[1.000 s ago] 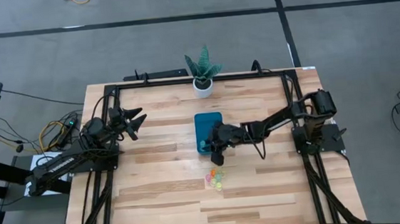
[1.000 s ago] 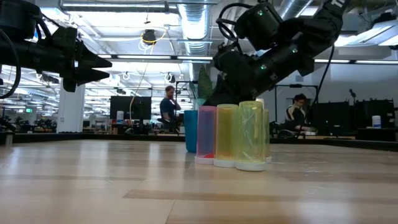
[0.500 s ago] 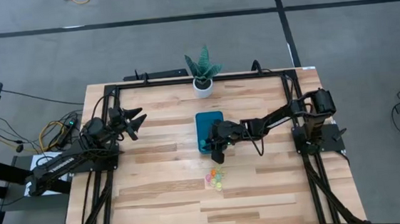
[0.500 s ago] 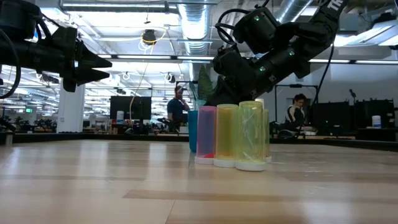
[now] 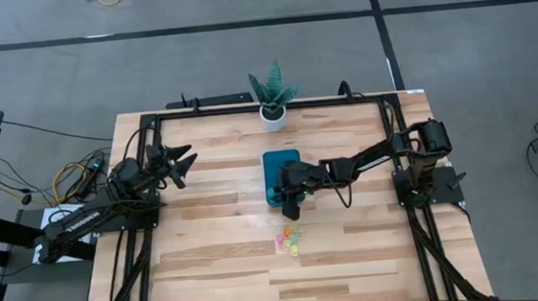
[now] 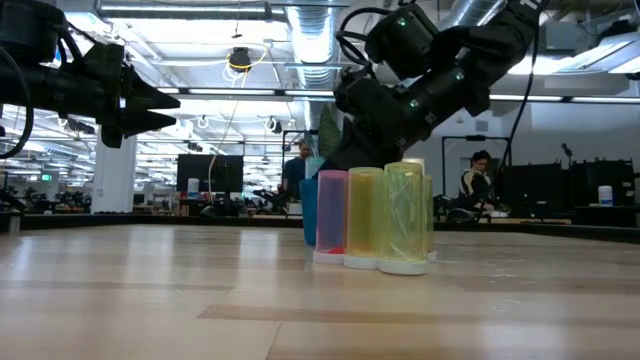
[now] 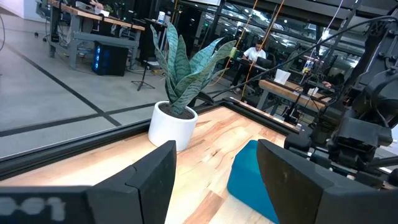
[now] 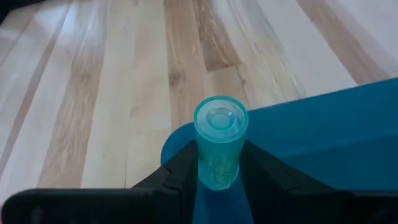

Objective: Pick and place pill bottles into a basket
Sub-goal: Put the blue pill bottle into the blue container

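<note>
The right claw [image 8: 219,163] was clamped on a green bottle [image 8: 219,140], its two fingers pressed against the bottle's opposite sides. The bottle's long axis ran roughly upright, across the line of the fingers, cap end down. Under it lay the near corner of the basket [image 8: 323,140]; the cap end appeared to sit inside the rim of that corner, above the basket's floor.

In the high view the right claw [image 5: 291,206] hung at the basket's [image 5: 281,162] 6 o'clock end. The basket's long axis ran 12 to 6 o'clock. Judgement: the bottle was already over the basket and could be lowered and released about where it was.

The remaining bottles [image 5: 289,238] stood in a tight cluster on the table at 6 o'clock from the claw, near it but apart from the basket. In the low view they stood upright, touching side by side.

The left claw [image 5: 182,164] waited at 9 o'clock, well apart from basket and bottles, fingers spread and empty. The right arm was plainly the nearer to both. A potted plant [image 5: 272,97] stood beyond the basket at 12 o'clock.
</note>
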### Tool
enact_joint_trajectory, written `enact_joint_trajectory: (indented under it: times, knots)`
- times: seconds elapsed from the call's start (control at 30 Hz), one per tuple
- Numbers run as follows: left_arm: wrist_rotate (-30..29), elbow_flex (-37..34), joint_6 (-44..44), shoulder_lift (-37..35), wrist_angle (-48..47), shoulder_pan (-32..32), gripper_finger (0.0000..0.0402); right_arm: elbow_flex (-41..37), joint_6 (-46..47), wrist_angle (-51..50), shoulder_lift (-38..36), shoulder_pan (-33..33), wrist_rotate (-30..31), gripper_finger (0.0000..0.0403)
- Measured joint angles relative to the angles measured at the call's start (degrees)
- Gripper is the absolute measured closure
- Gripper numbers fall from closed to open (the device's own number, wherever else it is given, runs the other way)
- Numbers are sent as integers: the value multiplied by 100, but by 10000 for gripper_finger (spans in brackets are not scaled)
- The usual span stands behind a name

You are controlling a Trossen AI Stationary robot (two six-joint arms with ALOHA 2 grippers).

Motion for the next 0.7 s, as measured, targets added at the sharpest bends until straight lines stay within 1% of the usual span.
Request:
enact_joint_trajectory:
  times: [0.2,0.7]
  knots:
    - [0,0,0,0,0,2,189,150,-44,-266,0,27,0,300]
    - [-1,0,-1,0,0,2,189,151,-43,-288,0,26,-90,300]
